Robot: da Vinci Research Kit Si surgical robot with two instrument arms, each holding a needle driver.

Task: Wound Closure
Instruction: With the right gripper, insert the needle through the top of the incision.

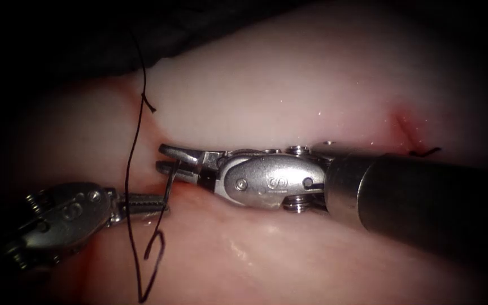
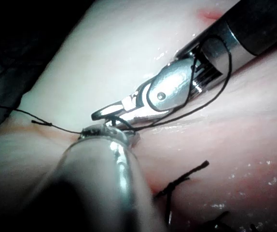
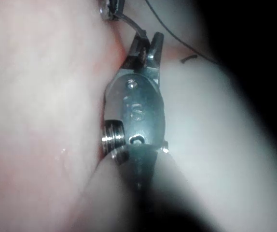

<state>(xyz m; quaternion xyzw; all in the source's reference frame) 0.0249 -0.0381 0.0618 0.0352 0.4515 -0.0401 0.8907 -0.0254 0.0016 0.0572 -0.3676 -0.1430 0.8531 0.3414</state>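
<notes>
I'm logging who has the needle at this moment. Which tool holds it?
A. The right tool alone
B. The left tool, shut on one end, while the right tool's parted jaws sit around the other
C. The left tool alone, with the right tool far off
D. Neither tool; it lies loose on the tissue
B: the left tool grips the needle, whose upper end sits between the right tool's parted jaws.
</notes>
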